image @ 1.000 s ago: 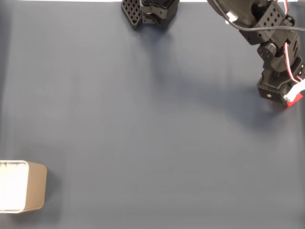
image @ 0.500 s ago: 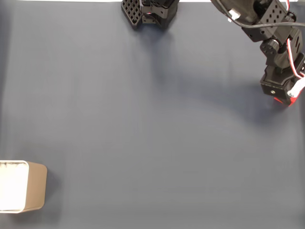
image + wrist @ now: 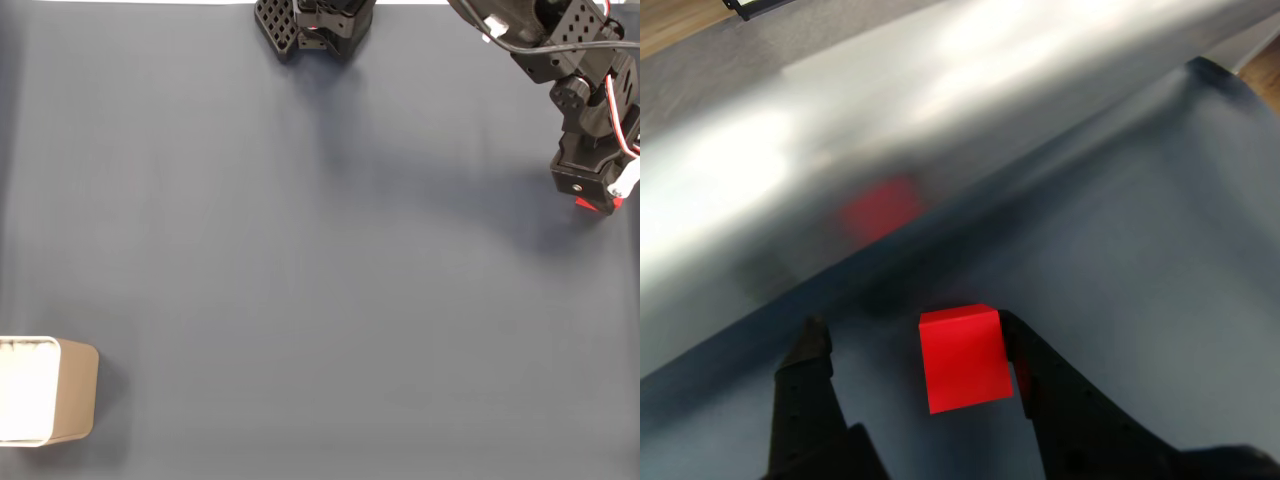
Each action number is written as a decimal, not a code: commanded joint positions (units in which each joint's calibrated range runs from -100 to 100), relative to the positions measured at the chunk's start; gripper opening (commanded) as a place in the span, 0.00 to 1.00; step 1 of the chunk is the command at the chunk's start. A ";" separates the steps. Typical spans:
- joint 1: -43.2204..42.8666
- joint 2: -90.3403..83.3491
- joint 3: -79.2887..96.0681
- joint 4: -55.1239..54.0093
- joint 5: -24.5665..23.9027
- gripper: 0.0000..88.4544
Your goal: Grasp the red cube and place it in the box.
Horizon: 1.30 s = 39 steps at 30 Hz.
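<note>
One red cube between the gripper's spread, unclenched fingers, touching the right finger, one box at 8 o'clock in the fixed view

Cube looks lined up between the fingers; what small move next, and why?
Probably close the gripper. In the wrist view the red cube sits between the open fingers, against the right finger, with a gap to the left one. It isn't clamped yet.

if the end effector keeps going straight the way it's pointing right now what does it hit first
Most likely the red cube. In the wrist view it sits between the open fingers of the end effector, hard against the right finger and apart from the left. Past the cube lies the dark mat. Depth is unclear.
</note>
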<state>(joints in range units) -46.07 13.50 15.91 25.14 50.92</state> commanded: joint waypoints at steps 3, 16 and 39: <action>0.33 -2.50 -0.31 0.11 -0.20 0.41; 1.61 -5.19 2.43 0.11 0.54 0.37; 2.11 -7.96 3.52 0.68 2.30 0.23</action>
<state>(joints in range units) -44.51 9.77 19.53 25.46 52.67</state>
